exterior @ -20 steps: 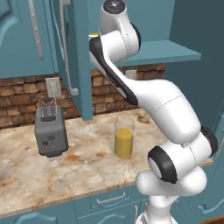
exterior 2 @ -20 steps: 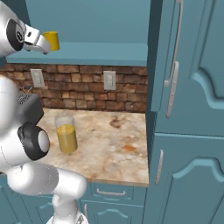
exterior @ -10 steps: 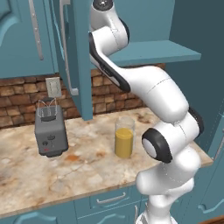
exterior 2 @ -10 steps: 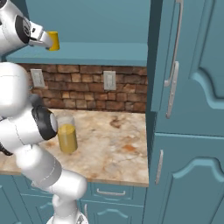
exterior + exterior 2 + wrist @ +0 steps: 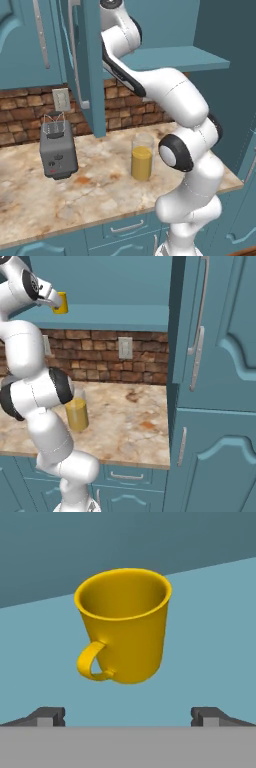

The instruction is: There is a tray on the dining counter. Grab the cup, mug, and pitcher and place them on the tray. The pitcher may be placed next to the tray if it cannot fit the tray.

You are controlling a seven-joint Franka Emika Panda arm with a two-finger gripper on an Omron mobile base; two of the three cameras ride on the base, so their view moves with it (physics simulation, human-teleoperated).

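The yellow mug [image 5: 125, 627] stands upright on a teal cabinet shelf [image 5: 115, 318], its handle turned to the left in the hand view. My gripper [image 5: 128, 714] is open just in front of it, with the fingertips [image 5: 47, 716] wide apart and nothing between them. From the right base view, the mug [image 5: 60, 302] sits right at the tip of my raised gripper [image 5: 53, 302]. Below, on the kitchen counter, stands the clear pitcher [image 5: 141, 159] of orange liquid, also the pitcher [image 5: 76, 411] beside my arm. The cup, tray and dining counter are out of view.
A grey toaster [image 5: 57, 150] sits at the counter's left by the brick wall. An open cabinet door [image 5: 85, 65] hangs left of my arm. Tall teal cabinet doors [image 5: 210, 356] close off the right side.
The hand has edged closer to the mug on the shelf while the arm's elbow swung round. The mug and pitcher stay put, and the jaws stay open.
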